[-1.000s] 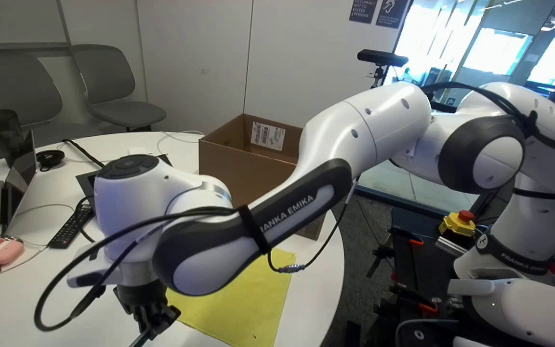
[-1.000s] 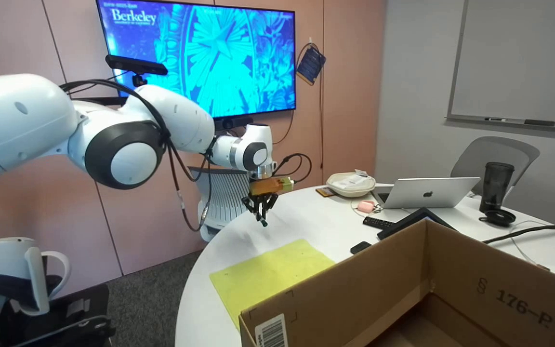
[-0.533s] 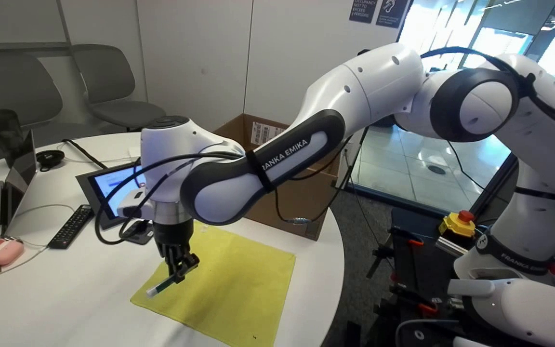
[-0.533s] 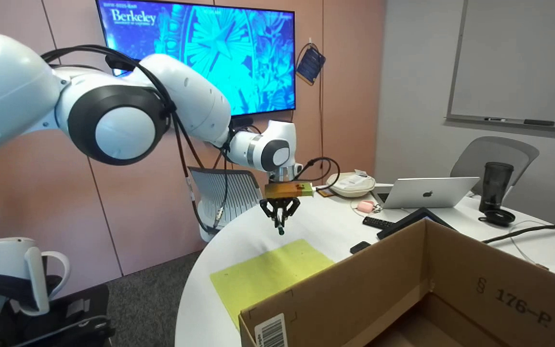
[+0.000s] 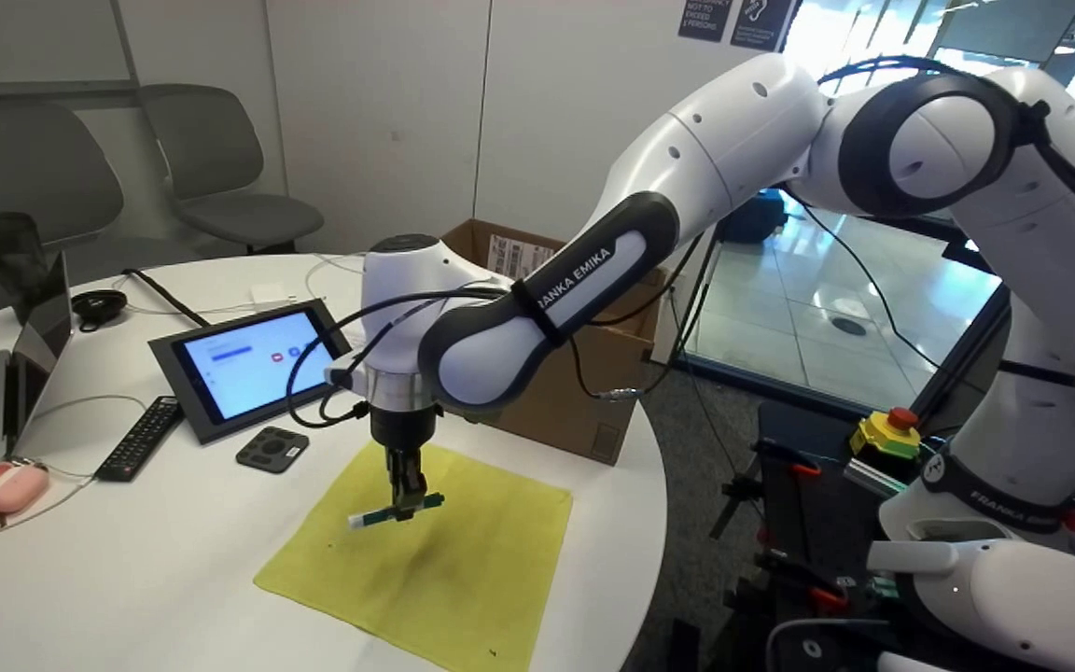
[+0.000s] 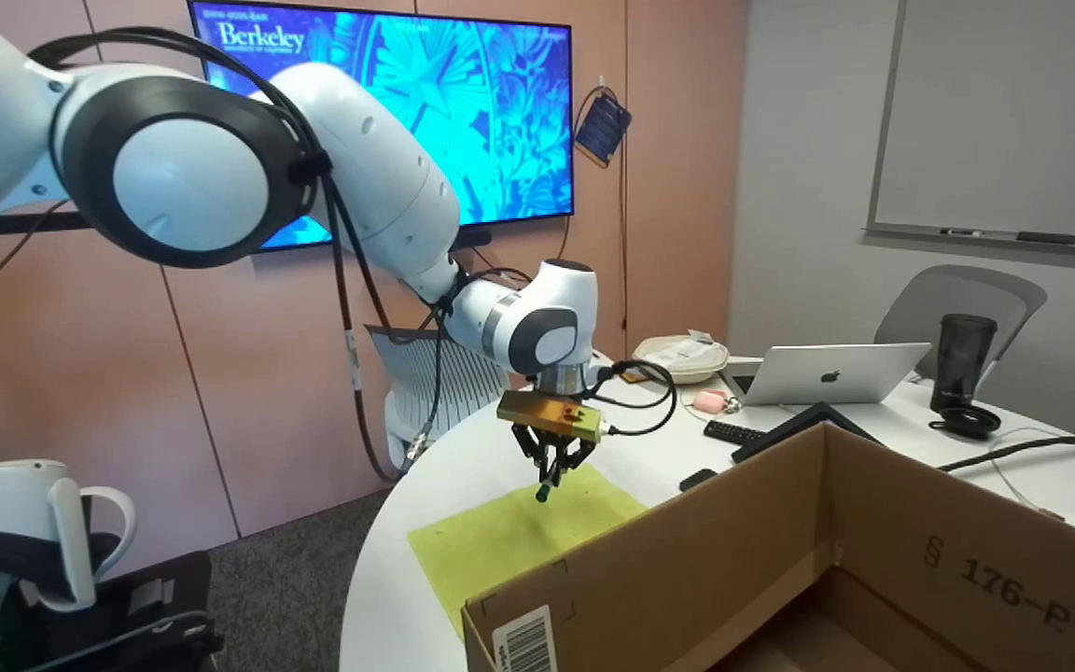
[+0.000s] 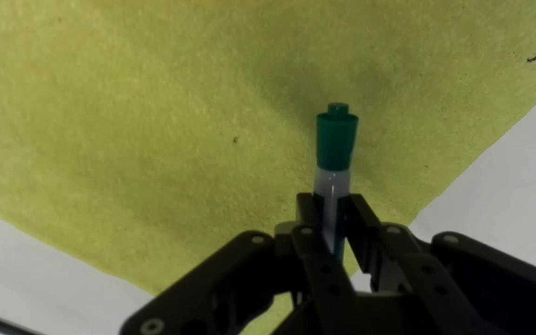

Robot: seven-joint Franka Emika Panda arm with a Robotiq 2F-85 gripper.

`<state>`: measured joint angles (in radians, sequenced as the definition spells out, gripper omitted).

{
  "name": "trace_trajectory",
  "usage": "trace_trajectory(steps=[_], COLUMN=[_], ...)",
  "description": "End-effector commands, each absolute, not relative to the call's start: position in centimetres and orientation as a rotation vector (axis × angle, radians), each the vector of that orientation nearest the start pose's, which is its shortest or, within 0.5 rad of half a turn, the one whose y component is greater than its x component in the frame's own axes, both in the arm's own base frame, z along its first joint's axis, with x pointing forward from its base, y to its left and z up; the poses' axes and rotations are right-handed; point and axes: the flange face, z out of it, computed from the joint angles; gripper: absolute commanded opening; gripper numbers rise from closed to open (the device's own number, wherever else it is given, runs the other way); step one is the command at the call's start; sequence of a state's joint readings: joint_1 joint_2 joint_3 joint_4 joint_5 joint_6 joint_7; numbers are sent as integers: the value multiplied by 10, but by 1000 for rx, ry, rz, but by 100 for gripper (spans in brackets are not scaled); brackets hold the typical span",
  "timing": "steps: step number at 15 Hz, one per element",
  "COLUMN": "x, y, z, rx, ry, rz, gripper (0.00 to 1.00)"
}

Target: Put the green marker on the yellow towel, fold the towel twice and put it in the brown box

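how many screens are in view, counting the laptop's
3: the lit TV on the wall, the lit tablet on the table near the brown box, and the open laptop, also on the table. The arm may hide others.

The towel [image 7: 179, 163] is yellow, lightly dark-specked, with a black squiggle toward two o'clock in the wrist view. The marker [image 7: 333, 181] wears a deep green cap — its barrel seems white and dark green, though that stretch is half-hidden. The gripper [image 7: 332, 207] is black. The box [image 6: 687, 565] is brown, with black lettering toward four o'clock in an exterior view; at eleven, the television [image 6: 449, 117] bears a blue-and-cyan star.
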<state>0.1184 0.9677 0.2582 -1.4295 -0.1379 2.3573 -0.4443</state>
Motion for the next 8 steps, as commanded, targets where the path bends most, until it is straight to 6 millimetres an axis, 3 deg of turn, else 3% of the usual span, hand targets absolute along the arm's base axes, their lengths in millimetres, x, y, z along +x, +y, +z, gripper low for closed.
trace_trajectory(steps=[1,8], x=[663,659], y=[207,175], z=[117,78], rx=[-2882,-2991], ry=[-905,-346], rz=[-3,56], gripper=[18,18])
